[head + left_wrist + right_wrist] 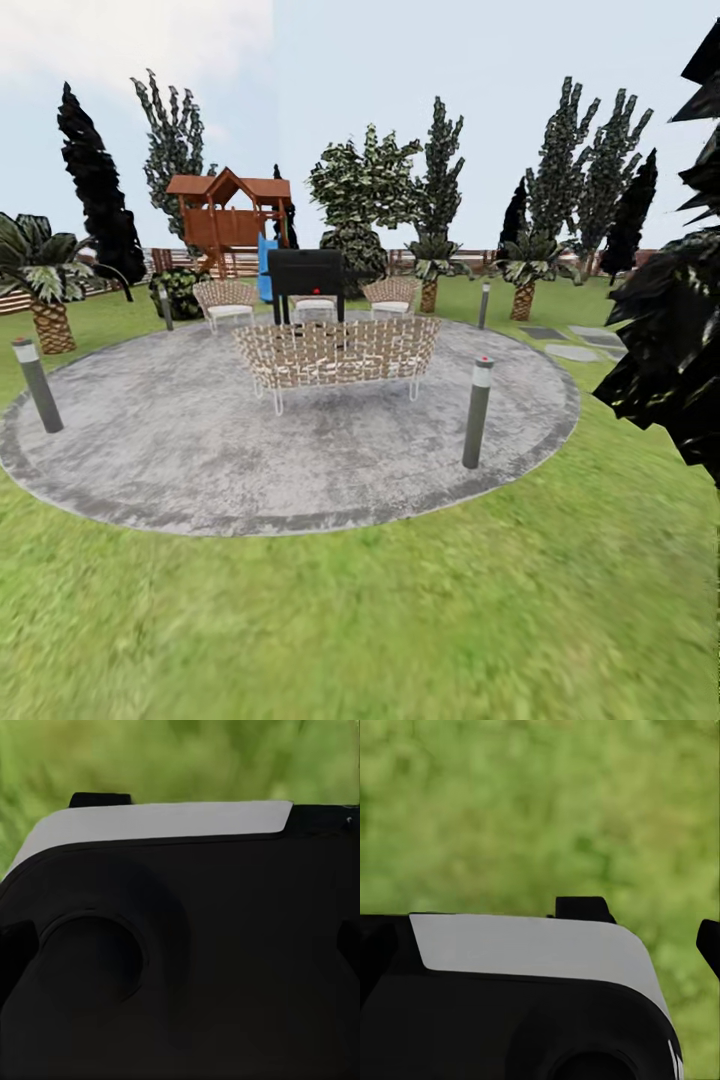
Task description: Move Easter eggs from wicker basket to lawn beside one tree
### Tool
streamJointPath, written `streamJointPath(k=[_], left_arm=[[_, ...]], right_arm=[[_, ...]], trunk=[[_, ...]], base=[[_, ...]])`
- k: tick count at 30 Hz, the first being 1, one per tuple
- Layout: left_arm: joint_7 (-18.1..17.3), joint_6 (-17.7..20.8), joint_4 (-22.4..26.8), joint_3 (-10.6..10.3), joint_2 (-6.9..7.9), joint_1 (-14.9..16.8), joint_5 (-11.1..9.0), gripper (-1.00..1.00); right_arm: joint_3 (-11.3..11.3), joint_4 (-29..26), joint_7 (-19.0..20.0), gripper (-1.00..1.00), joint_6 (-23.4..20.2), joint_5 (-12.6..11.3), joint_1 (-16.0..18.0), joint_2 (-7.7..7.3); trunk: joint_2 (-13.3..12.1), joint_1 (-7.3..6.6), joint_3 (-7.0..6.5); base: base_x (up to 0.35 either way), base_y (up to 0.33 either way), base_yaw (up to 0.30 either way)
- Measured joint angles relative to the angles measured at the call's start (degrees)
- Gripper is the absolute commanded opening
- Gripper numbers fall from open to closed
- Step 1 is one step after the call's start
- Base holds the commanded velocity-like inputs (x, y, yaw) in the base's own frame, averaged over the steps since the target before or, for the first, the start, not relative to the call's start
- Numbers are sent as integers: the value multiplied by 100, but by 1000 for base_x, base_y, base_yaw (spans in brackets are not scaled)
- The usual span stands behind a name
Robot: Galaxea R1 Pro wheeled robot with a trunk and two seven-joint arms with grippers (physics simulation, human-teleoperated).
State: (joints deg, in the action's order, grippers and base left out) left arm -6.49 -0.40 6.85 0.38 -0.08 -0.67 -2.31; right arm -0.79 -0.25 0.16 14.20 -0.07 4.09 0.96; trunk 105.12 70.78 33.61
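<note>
The Easter eggs and the wicker basket are out of view. Bright green lawn (400, 620) fills the foreground of the head view. Dark, blocky leaf clumps of a tree (672, 340) hang in close at the right edge; its trunk is out of frame. In the left wrist view my left gripper (180, 949) has dark fingertips at opposite edges of the frame, wide apart, in front of my own black and white body (165, 821). My right gripper (544, 952) looks the same, one fingertip (709, 945) showing against blurred grass. Neither holds anything.
A round grey paved patio (200, 450) lies ahead with a wicker sofa (335, 355), chairs, a black grill (305, 275) and short bollard lights (477, 410). Palms (45, 290), conifers, a wooden playhouse (228, 215) and the fence (240, 262) stand behind it.
</note>
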Motion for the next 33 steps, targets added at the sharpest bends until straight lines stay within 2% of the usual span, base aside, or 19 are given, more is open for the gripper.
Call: streamJointPath(k=[6,19,33], left_arm=[[0,0,0,-1,6,0,0,100],[-1,0,1,-5,8,0,0,100],[-1,0,0,-5,8,0,8,100]], right_arm=[[0,0,0,100,0,0,0,0],[-10,1,-8,100,0,-1,1,-8],[-15,-3,-8,100,-1,-1,0,-9]], trunk=[[0,0,-19],[0,0,-30],[0,1,-60]], base=[[270,241,-215],[259,251,-57],[209,286,-245]])
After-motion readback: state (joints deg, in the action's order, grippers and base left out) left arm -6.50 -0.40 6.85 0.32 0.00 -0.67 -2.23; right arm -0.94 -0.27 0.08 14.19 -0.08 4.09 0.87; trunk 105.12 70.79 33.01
